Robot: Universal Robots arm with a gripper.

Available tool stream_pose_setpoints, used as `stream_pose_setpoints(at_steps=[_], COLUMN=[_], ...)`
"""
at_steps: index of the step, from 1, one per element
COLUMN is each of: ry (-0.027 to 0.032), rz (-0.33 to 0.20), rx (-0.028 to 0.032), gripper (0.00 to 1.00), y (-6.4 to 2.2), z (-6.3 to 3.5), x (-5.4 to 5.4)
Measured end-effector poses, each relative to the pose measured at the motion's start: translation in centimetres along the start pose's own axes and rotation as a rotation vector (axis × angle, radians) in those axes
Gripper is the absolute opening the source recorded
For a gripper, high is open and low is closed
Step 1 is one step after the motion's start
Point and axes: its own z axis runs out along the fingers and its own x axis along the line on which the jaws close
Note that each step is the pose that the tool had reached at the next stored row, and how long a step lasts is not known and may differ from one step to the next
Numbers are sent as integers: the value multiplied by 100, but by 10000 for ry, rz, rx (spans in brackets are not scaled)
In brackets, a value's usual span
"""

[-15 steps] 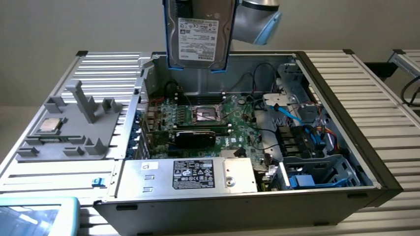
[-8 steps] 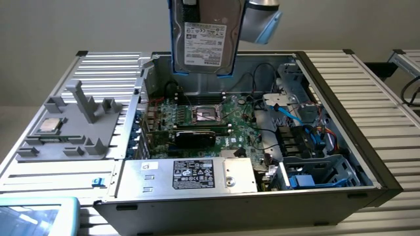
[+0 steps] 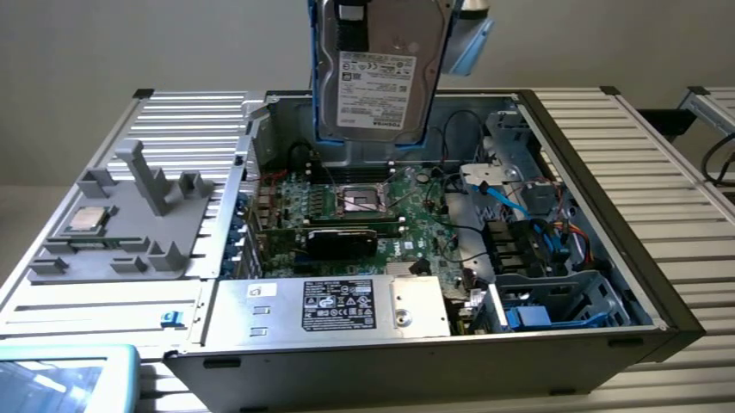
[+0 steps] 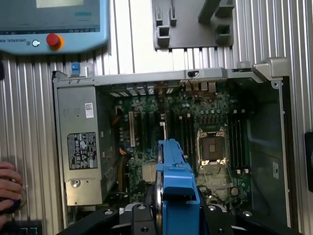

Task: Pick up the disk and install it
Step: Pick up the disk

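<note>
Pinching the disk (image 3: 373,73) upright, the pincer (image 4: 178,215) holds it above the open case (image 3: 460,366).

The disk (image 4: 175,181) is showing edge-on, its blue rail facing the camera, and the gripper (image 4: 176,211) is clamping it from both sides with its black fingers (image 4: 145,215). The disk is hanging over the open computer case (image 4: 274,73), in front of the green motherboard (image 4: 146,122) and next to the empty processor socket (image 4: 212,147). A silver power supply (image 4: 80,147) is sitting at one end of the case. A teach pendant (image 4: 54,19) and a grey fixture (image 4: 195,22) are lying on the slatted table (image 4: 24,122) beside the case. A person's hand (image 4: 7,188) is resting near the power supply.
</note>
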Motion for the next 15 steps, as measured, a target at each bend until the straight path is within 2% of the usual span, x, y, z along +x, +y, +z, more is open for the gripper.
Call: stream_pose_setpoints(at_steps=[3, 15], ry=[1, 13], rz=[-1, 1], rx=[-15, -142], gripper=[37, 37], y=[-70, -412], z=[-2, -10], x=[87, 458])
